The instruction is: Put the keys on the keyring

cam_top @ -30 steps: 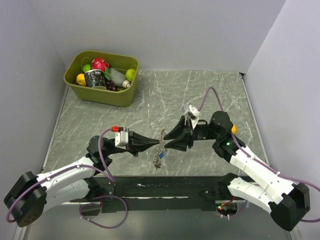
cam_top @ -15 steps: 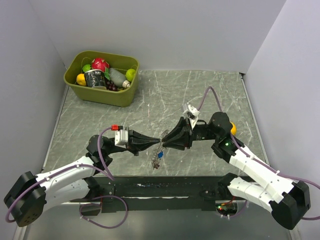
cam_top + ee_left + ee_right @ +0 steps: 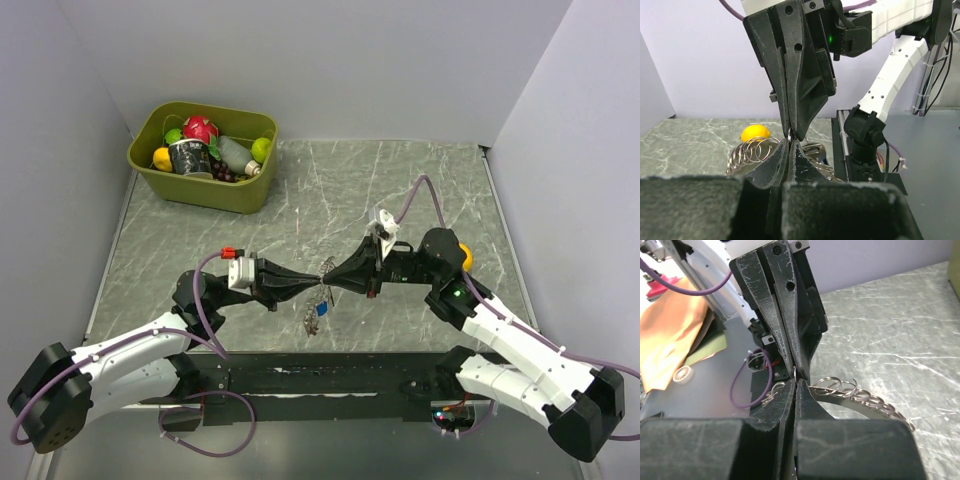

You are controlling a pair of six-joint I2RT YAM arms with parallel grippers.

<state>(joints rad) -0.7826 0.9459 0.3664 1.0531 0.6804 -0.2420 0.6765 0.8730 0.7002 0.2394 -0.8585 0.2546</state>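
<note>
My left gripper (image 3: pixel 316 284) and right gripper (image 3: pixel 332 283) meet tip to tip above the middle of the table. Both are shut on a thin metal keyring (image 3: pixel 789 134) held between them; it also shows in the right wrist view (image 3: pixel 795 373). A bunch of linked metal rings (image 3: pixel 753 152) hangs off it, seen also in the right wrist view (image 3: pixel 842 387). Below the tips a blue-headed key (image 3: pixel 321 309) and other small metal pieces (image 3: pixel 310 324) dangle. The other keys' colours cannot be made out.
An olive bin (image 3: pixel 203 188) with fruit and a can stands at the back left. A yellow fruit (image 3: pixel 467 256) lies by the right arm and shows in the left wrist view (image 3: pixel 755 133). Grey walls close in the left, back and right.
The right gripper has shut its open fingers on the keyring, while the left gripper has stayed in place. The hanging rings and blue key have swung slightly left.
</note>
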